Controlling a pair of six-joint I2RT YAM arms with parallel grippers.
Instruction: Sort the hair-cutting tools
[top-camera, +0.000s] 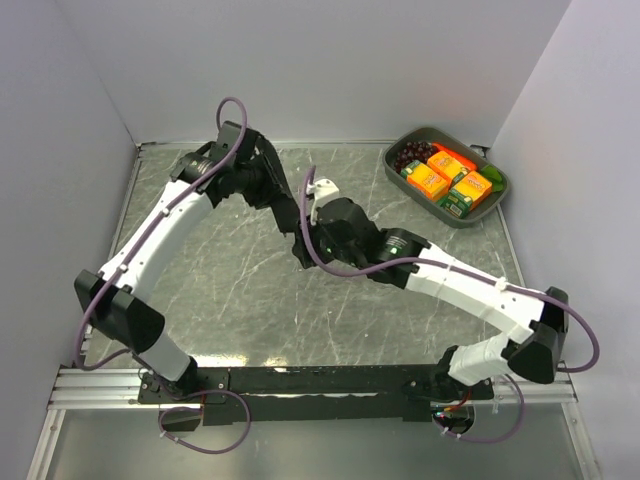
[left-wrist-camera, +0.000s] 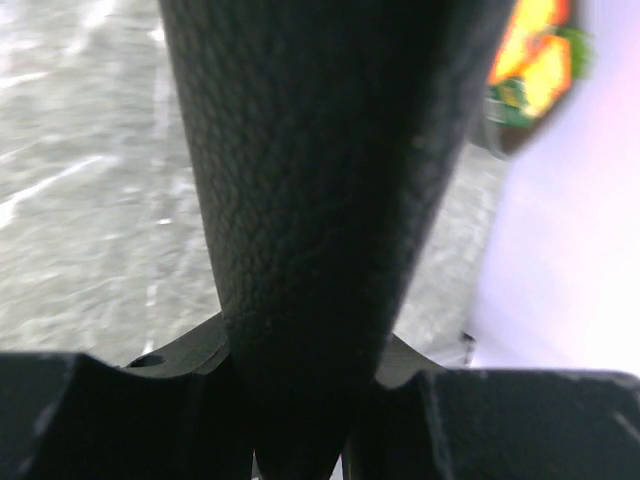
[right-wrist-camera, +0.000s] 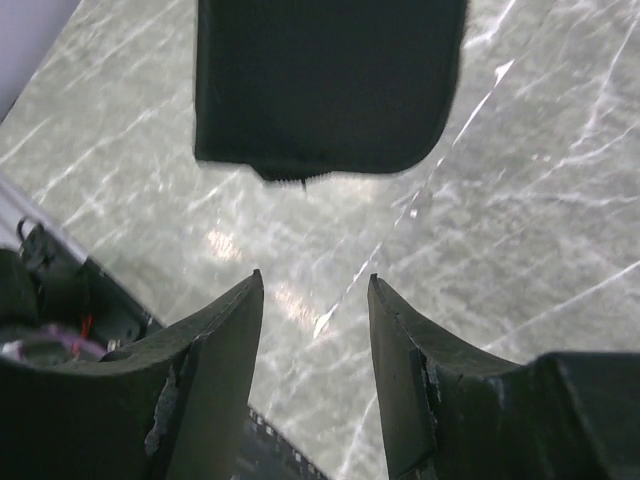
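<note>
The left gripper (left-wrist-camera: 300, 410) is clamped on the black zip case (left-wrist-camera: 320, 180), holding it up over the middle of the tabletop (right-wrist-camera: 520, 200), likely to steady it. The right gripper (right-wrist-camera: 315, 330) faces it, jaws apart and empty. The scissors and clips are nowhere in view, perhaps inside.

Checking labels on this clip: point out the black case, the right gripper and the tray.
black case (right-wrist-camera: 325, 85), right wrist view, middle of its face
right gripper (right-wrist-camera: 314, 278), right wrist view, midway between its fingertips
tray (top-camera: 455, 220), top view, its near wall
</note>
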